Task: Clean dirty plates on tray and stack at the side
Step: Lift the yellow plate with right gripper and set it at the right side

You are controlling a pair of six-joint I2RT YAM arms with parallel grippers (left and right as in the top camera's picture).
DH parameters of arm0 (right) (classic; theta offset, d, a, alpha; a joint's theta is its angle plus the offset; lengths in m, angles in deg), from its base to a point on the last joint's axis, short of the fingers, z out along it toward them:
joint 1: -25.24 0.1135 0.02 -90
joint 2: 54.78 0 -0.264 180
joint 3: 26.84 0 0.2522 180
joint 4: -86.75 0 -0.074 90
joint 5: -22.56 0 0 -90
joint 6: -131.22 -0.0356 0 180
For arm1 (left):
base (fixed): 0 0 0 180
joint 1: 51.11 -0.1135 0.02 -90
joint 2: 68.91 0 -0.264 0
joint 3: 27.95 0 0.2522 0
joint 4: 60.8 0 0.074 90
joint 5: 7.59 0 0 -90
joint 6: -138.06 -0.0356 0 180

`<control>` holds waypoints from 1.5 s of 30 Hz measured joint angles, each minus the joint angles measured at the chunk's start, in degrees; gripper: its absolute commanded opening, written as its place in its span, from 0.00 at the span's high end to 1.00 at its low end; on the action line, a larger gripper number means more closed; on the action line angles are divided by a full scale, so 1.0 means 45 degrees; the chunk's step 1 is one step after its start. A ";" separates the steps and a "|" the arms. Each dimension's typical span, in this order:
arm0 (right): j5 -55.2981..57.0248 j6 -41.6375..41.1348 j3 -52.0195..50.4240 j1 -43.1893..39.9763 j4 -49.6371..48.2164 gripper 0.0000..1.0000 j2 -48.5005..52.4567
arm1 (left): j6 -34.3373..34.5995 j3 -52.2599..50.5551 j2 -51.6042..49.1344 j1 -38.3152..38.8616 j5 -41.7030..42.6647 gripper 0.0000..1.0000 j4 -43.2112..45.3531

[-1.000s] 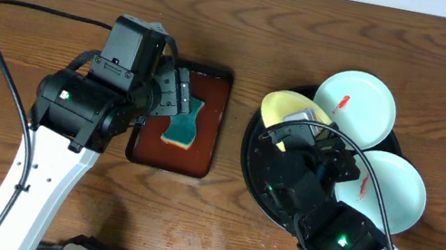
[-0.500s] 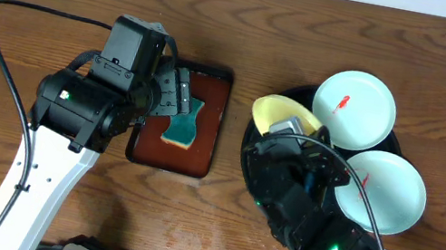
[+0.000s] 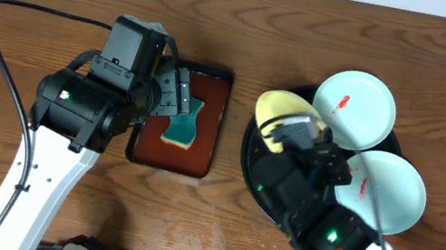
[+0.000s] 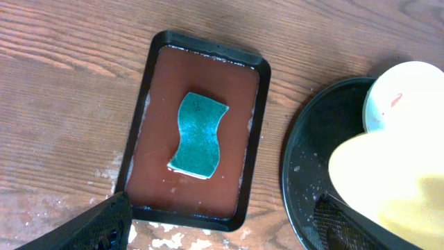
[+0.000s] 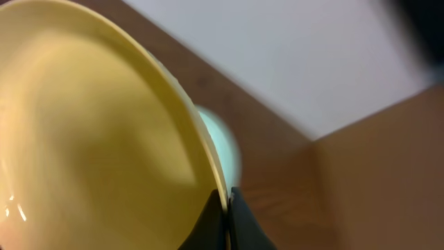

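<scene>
My right gripper (image 3: 300, 129) (image 5: 225, 208) is shut on the rim of the pale yellow plate (image 3: 276, 109) (image 5: 90, 139) and holds it tilted above the left part of the round black tray (image 3: 250, 168). The plate also shows in the left wrist view (image 4: 388, 180) over the tray (image 4: 312, 160). Two white plates with red smears lie on the tray's right side, one at the back (image 3: 359, 112) (image 4: 413, 87) and one at the front (image 3: 395, 192). My left gripper (image 3: 179, 94) (image 4: 222, 226) is open and empty above the rectangular brown tray.
A teal sponge (image 3: 182, 122) (image 4: 199, 135) lies in the rectangular dark-brown tray (image 3: 206, 145) (image 4: 243, 90), left of the black tray. White specks mark the wooden table near that tray's front edge. Black cables trail from both arms.
My right arm has shifted over the black tray, carrying the yellow plate slightly left and then a little back. The left arm, sponge and white plates have not moved.
</scene>
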 measured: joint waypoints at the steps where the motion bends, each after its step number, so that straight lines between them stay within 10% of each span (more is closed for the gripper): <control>1: -0.0928 -0.0583 0.0000 -0.0476 0.0063 0.99 0.0005 | 0.0005 0.0000 0.0000 0.0000 0.0000 0.16 -0.0005; 13: -1.4868 -0.3070 0.0015 -1.0904 0.0325 0.99 -0.0107 | 0.0005 0.0000 0.0000 0.0000 0.0005 0.16 -0.0010; 22: -1.6874 -0.4493 0.0029 -1.9560 0.0228 0.99 0.0636 | 0.0005 0.0000 0.0000 0.0000 0.0005 0.16 -0.0005; 36: -1.4571 -0.5450 0.0053 -2.2751 -0.1530 0.99 0.5668 | 0.0000 0.0000 0.0000 0.0000 0.0005 0.16 -0.0010; 41: -1.5805 -0.5008 0.0053 -2.2760 -0.2540 0.55 0.6557 | 0.0005 0.0000 0.0000 0.0000 0.0005 0.16 -0.0005; 45: -1.8370 -0.4274 0.0155 -2.2683 -0.2438 0.54 0.5877 | 0.0005 0.0000 0.0000 0.0000 0.0005 0.16 -0.0010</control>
